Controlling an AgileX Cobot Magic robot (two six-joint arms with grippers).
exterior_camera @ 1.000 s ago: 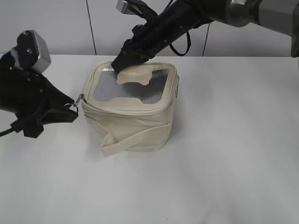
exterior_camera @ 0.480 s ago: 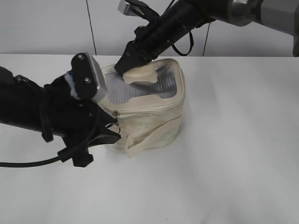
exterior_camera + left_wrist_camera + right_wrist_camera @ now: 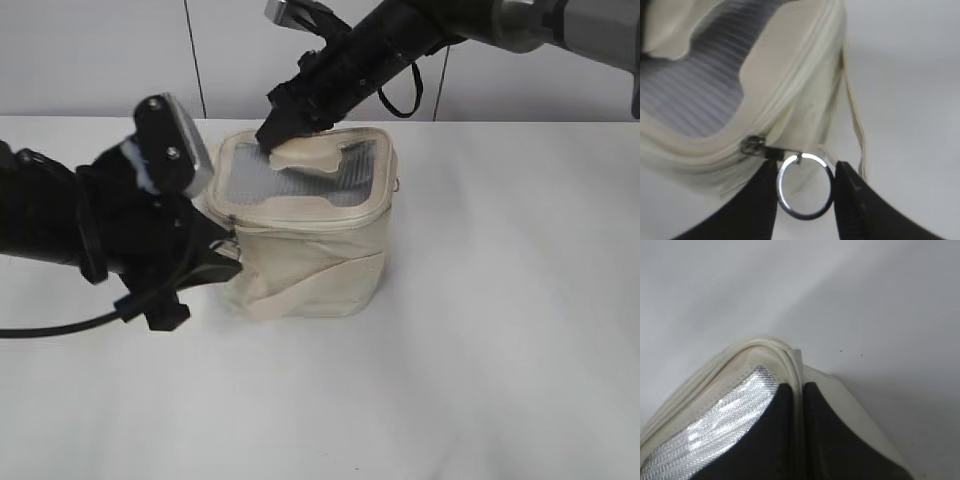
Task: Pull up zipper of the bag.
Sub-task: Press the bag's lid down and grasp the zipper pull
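Observation:
The cream bag (image 3: 320, 265) stands mid-table, its grey mesh lid (image 3: 300, 182) tilted towards me. The zipper (image 3: 310, 222) runs round the lid's edge. In the left wrist view its silver slider (image 3: 754, 146) sits on the zip line, and the round ring pull (image 3: 805, 186) hangs from it. My left gripper (image 3: 805, 167) is shut on that ring, a jaw touching each side, at the bag's front left corner (image 3: 228, 255). My right gripper (image 3: 275, 133) is shut on the cream tab (image 3: 305, 152) on the lid; the wrist view shows its jaws (image 3: 797, 386) pinching a thin cream fold.
The cream strap band (image 3: 310, 285) wraps loosely round the bag's body. A second small ring pull (image 3: 399, 185) hangs at the bag's right side. The white table (image 3: 500, 330) ends at a pale wall behind. A black cable (image 3: 50, 328) trails from my left arm.
My left arm moved right together with the bag's front left corner, holding the ring. The bag shifted right and turned, and its lid tilted. My right gripper stayed on the tab.

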